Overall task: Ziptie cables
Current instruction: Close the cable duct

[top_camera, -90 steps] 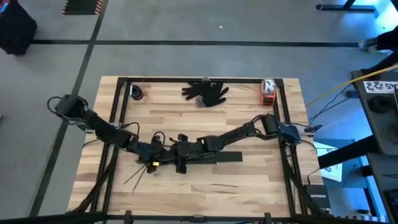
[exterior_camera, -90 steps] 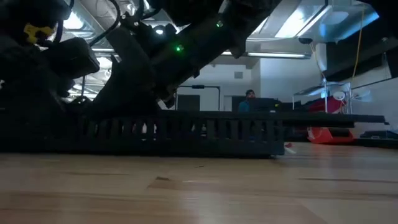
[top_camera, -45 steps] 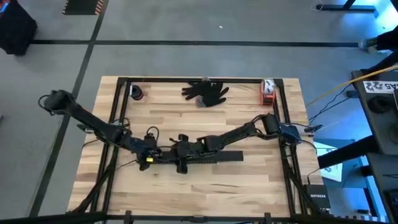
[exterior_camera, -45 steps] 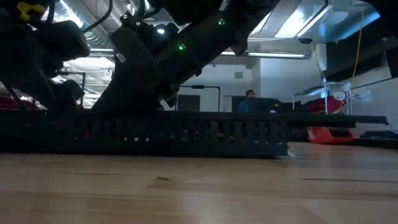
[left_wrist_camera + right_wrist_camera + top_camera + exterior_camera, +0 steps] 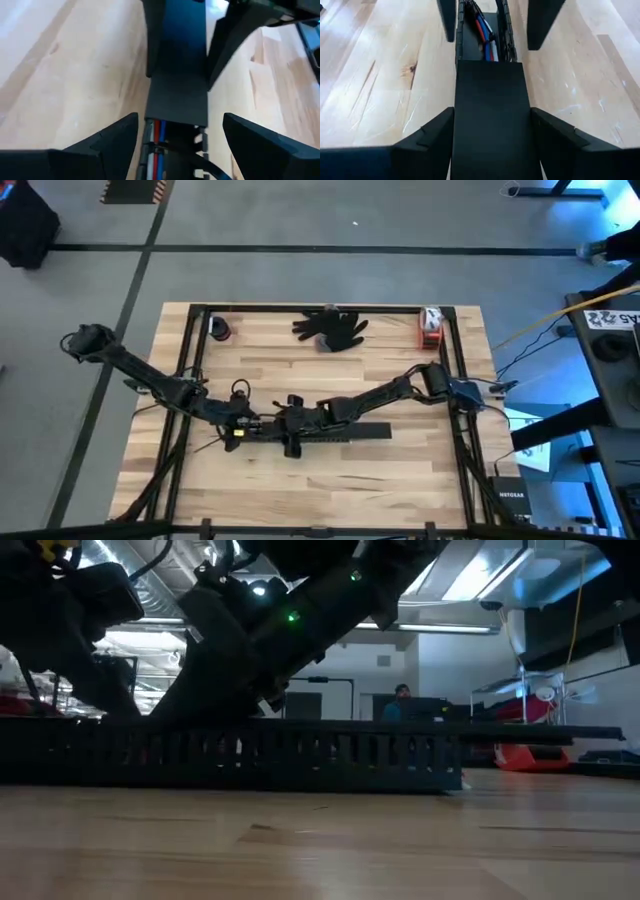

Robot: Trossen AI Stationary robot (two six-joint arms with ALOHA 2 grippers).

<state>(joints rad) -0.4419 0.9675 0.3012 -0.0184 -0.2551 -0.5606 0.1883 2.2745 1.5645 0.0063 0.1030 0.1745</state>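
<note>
A long black slotted bar lies on the wooden table's middle, with a flat black cover on part of it. Cables, red, blue and pale, run along inside its open channel. My left gripper is open; its fingers stand on either side of the bar's left end without touching it. My right gripper comes from the right and is shut on the covered stretch. The two grippers face each other along the bar. My right gripper pinches the covered bar by its two long sides between its two fingers. The fingers slant down from the table's right and run along the bar. The bar lies flat on the table.
A black glove lies at the far edge, with an orange and white object at the far right and a small dark item at the far left. Black frame rails run along the table's sides. A person sits far behind.
My left gripper has risen and drawn back a little toward the table's left and far edges. It stays open over the bar's left end. The bar and my right gripper have kept still.
</note>
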